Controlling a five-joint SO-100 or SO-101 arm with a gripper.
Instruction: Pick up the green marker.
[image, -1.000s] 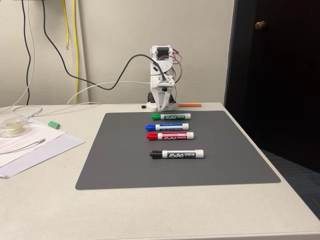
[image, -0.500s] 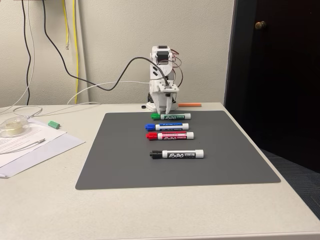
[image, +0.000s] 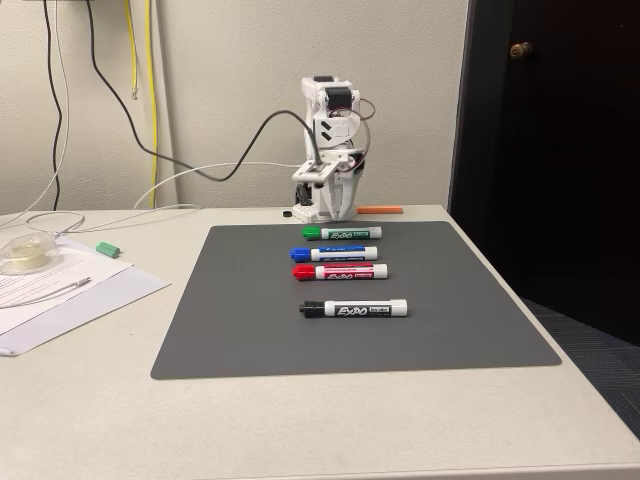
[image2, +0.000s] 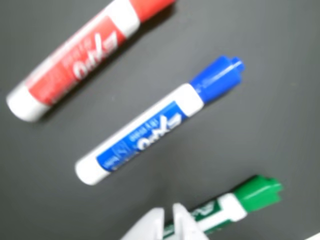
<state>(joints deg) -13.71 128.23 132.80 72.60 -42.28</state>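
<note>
The green marker (image: 342, 232) lies nearest the dark mat's (image: 220, 330) back edge, bare mat around it. The end effector (image2: 172, 220) hovers over its barrel; can't tell its spread.

Arm (image: 330, 150) reaching toward the green marker; pincer (image: 322, 213) low.

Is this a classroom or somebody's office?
Probably an office or lab, though it's hard to be sure. There are dry-erase markers like the green marker on a dark mat, printed papers, and cables hanging down the wall.
</note>
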